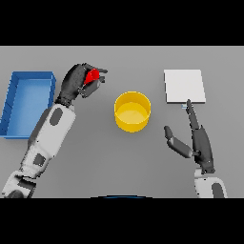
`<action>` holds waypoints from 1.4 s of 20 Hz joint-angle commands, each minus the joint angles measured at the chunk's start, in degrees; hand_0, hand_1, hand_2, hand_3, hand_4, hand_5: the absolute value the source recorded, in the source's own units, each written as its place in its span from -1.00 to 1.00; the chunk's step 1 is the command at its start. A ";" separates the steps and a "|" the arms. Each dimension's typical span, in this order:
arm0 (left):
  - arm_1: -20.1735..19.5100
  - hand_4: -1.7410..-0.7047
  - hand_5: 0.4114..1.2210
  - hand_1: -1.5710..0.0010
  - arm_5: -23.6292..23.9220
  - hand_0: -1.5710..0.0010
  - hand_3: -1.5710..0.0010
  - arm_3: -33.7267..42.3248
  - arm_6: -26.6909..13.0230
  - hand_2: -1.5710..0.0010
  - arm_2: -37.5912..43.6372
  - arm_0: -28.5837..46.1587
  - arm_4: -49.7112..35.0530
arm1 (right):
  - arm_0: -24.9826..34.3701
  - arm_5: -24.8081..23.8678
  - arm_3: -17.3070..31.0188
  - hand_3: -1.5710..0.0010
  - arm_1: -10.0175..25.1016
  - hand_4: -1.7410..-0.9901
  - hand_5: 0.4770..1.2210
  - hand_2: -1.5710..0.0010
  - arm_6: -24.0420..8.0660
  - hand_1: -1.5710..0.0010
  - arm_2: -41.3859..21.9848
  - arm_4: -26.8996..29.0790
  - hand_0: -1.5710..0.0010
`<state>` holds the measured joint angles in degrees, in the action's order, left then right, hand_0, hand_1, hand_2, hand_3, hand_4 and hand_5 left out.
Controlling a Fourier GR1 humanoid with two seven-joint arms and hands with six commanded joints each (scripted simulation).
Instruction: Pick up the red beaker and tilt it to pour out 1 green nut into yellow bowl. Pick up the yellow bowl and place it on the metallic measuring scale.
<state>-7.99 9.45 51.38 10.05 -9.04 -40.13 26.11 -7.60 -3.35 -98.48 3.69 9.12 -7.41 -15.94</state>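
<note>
The red beaker (92, 75) is mostly hidden inside my left hand (76, 83), whose fingers are curled round it, at the table's left-middle. Only a small red part shows; whether it stands on the table or is lifted I cannot tell. No green nut is visible. The yellow bowl (132, 111) stands upright at the centre, to the right of the left hand and apart from it; its inside looks empty. The metallic measuring scale (184, 86) is a pale square plate at the back right. My right hand (200, 143) is open, fingers straight, just in front of the scale.
A blue open bin (14, 107) stands at the far left, beside my left forearm.
</note>
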 commanded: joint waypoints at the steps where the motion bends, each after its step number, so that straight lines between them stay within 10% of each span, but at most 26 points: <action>1: -0.31 -0.99 0.77 -0.99 -0.51 -0.99 -0.98 1.39 -1.08 -0.99 -1.35 0.55 1.04 | 0.62 0.07 0.46 1.00 -0.10 0.73 -0.49 1.00 -0.55 1.00 0.19 0.31 1.00; 12: -6.34 -1.00 0.93 -1.00 -13.09 -1.00 -1.00 4.88 -11.04 -1.00 -20.17 -8.01 19.00 | 0.53 0.30 0.50 1.00 0.14 0.81 -0.43 1.00 -0.40 1.00 -0.21 -0.37 1.00; 17: -7.01 -0.69 0.98 -1.00 -21.96 -1.00 -1.00 0.40 -10.78 -1.00 -28.71 -15.91 27.19 | 0.24 0.62 0.32 1.00 -0.35 0.81 -0.45 1.00 0.02 1.00 -0.33 0.31 1.00; 28: -4.83 -0.97 1.00 -1.00 -26.96 -1.00 -1.00 -9.78 -7.48 -1.00 -41.65 -26.46 40.53 | 0.62 1.74 1.50 1.00 -0.19 0.81 -0.40 1.00 -0.06 1.00 -0.43 0.96 1.00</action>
<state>-12.82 -17.54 41.62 2.51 -50.68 -66.59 66.66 -7.00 -1.60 -96.98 3.49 8.95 -7.84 -14.99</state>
